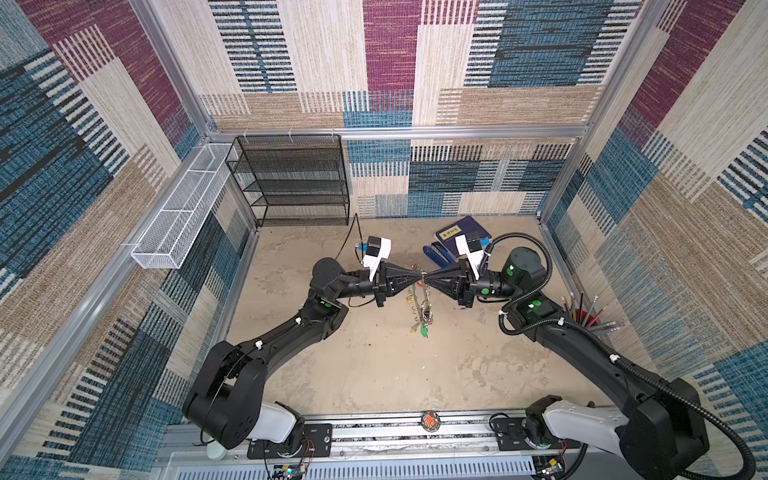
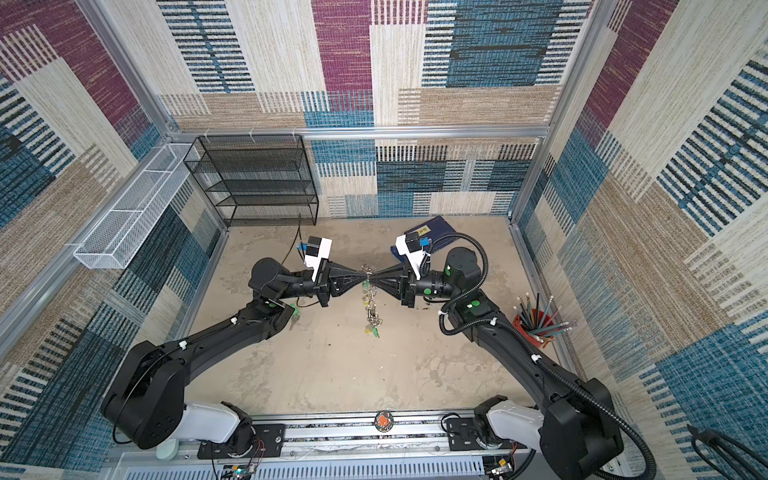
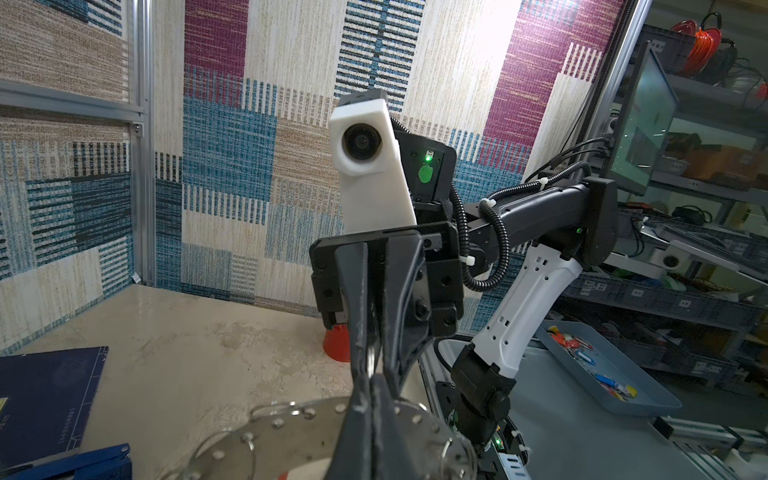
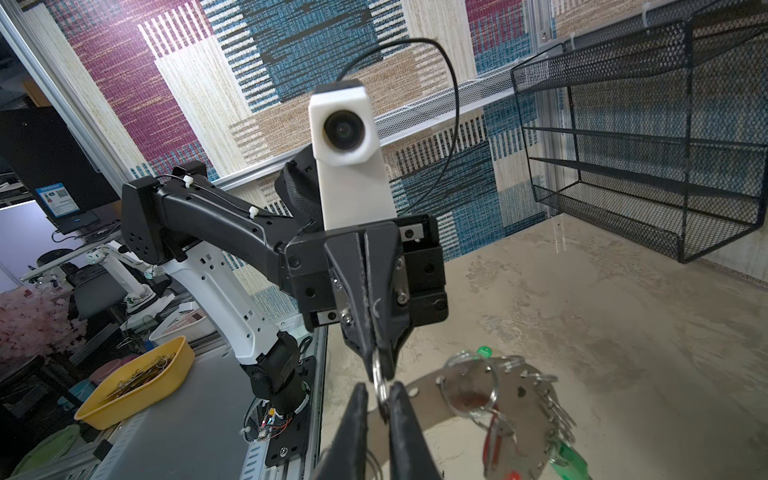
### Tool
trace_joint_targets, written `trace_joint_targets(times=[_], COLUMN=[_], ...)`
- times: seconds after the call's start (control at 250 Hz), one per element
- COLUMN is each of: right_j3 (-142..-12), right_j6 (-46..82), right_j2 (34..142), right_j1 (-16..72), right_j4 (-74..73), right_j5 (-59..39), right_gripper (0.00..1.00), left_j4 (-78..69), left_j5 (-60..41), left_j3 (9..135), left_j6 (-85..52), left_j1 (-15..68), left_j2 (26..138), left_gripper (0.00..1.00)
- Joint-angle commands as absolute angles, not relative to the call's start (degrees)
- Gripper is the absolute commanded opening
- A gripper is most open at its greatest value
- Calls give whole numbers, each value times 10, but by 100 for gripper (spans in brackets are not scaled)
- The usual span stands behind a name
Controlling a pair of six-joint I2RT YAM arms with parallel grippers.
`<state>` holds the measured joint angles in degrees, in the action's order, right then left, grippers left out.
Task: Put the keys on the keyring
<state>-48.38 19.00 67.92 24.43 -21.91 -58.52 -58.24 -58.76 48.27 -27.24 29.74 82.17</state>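
Tip to tip, left gripper (image 1: 417, 277) and right gripper (image 1: 429, 277) both clamp the keyring (image 1: 424, 308); it hangs above the tabletop (image 1: 374, 374) middle

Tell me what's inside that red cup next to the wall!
Pencils fill the red cup, leaning out every way, some with eraser ends up. They cover the cup's inside, so its bottom and anything small down there cannot be seen.
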Motion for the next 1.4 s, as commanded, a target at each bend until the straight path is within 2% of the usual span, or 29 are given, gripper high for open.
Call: trace_joint_targets(times=[0.0,0.052,0.28,0.52,0.612,0.716,0.852,1.008,1.16,1.396], right_j3=[-489,-489,-498,-518,-530,-546,-583,-624,-633,-632], right_j6=[195,195,164,121,105,78,36,-2,-6,-6], right_j2=[683,683,672,663,666,673,693,714,714,712], right_j1=[246,248,248,249,251,259,277,293,299,305], right_j4=[-242,-240,-188,-103,-67,-19,61,144,156,151], right_j5=[-593,-591,-562,-527,-517,-507,-493,-471,-474,-491], right_gripper=[5,0,0,0,0,0,0,0,0,0], left_j4=[-606,-605,-565,-459,-359,-164,20,154,220,235], left_j5=[-596,-598,-607,-623,-629,-630,-611,-589,-577,-558], left_j3=[491,493,502,501,512,551,617,675,711,732], left_j6=[-282,-284,-283,-259,-191,-54,86,181,227,238], left_j1=[298,297,294,262,252,250,250,252,260,270], left_j2=[826,828,826,787,759,730,724,744,764,789], left_gripper=[0,0,0,23,31,39,45,45,44,42])
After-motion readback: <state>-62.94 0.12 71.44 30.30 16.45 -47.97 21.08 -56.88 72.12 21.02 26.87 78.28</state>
